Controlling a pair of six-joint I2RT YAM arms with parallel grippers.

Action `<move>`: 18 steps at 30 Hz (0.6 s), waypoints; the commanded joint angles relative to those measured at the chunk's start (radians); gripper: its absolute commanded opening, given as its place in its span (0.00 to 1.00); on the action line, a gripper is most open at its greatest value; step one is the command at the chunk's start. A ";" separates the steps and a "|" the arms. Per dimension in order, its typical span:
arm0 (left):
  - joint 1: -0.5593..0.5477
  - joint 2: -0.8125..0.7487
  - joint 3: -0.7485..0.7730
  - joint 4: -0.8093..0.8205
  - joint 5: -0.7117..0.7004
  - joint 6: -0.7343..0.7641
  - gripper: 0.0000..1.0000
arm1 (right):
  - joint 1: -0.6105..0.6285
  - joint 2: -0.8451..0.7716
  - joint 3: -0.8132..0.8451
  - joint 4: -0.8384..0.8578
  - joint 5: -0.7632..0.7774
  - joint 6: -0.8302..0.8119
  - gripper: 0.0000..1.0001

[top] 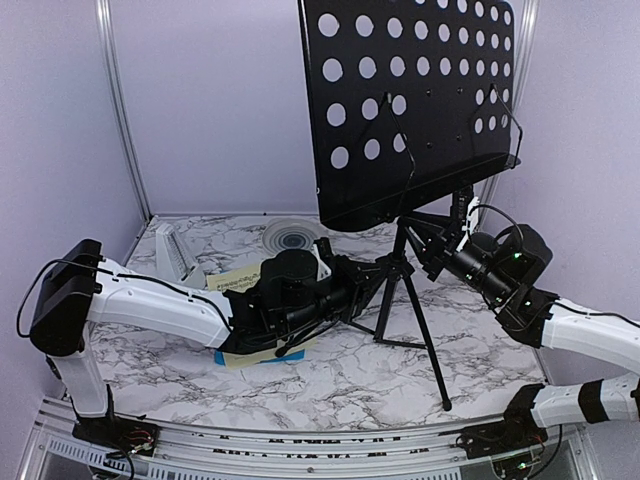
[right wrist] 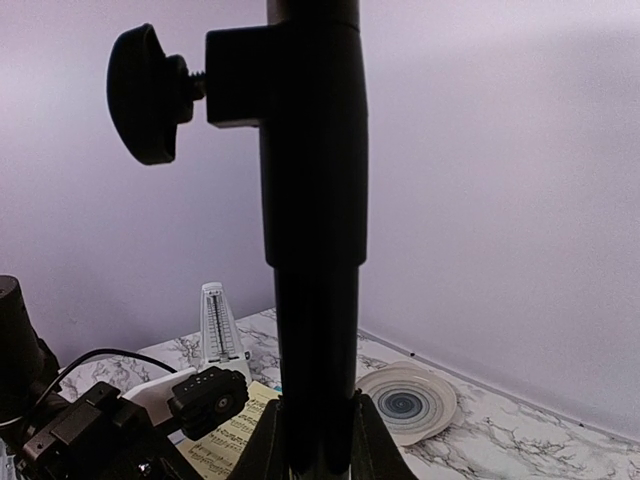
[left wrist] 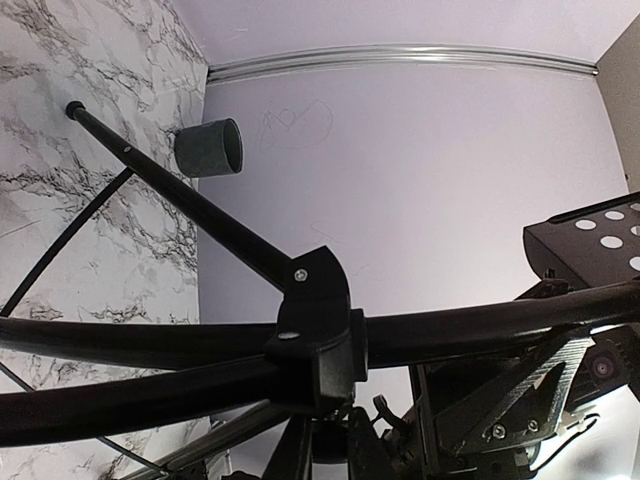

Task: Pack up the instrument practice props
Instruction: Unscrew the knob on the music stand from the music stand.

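The black hole-punched music stand (top: 410, 100) stands on its tripod legs (top: 415, 310) at the middle right. My left gripper (top: 372, 272) reaches in from the left and is shut on the stand at the leg hub (left wrist: 320, 345); its fingers (left wrist: 292, 450) flank the dark stem under the hub. My right gripper (top: 437, 240) is shut on the stand's pole (right wrist: 315, 250) below the knob (right wrist: 145, 95). The white pyramid metronome (top: 175, 252) (right wrist: 220, 335) stands at the back left. Yellow sheet music (top: 235, 280) (right wrist: 235, 430) and a blue page (top: 262, 355) lie under my left arm.
A round plate with a spiral pattern (top: 292, 237) (right wrist: 405, 403) lies near the back wall. A dark mug (left wrist: 210, 150) stands by the wall beyond one tripod leg. Purple walls close in the marble table (top: 340, 380) at the back and sides.
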State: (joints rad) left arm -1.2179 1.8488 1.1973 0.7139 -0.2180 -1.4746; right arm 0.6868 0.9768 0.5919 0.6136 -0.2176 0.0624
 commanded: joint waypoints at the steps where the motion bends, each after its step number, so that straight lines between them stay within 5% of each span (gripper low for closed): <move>1: -0.016 0.077 -0.008 -0.089 0.075 0.000 0.13 | 0.007 -0.012 0.039 0.023 -0.016 0.026 0.00; 10: -0.032 0.059 -0.007 -0.179 0.067 0.044 0.26 | 0.008 -0.010 0.043 0.022 -0.012 0.023 0.00; 18: -0.042 -0.041 0.028 -0.311 -0.039 0.228 0.61 | 0.009 -0.007 0.042 0.022 -0.011 0.026 0.00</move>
State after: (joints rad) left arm -1.2373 1.8381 1.2175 0.5941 -0.2409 -1.3769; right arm 0.6853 0.9756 0.5919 0.6125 -0.2081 0.0620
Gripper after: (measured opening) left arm 0.555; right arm 0.160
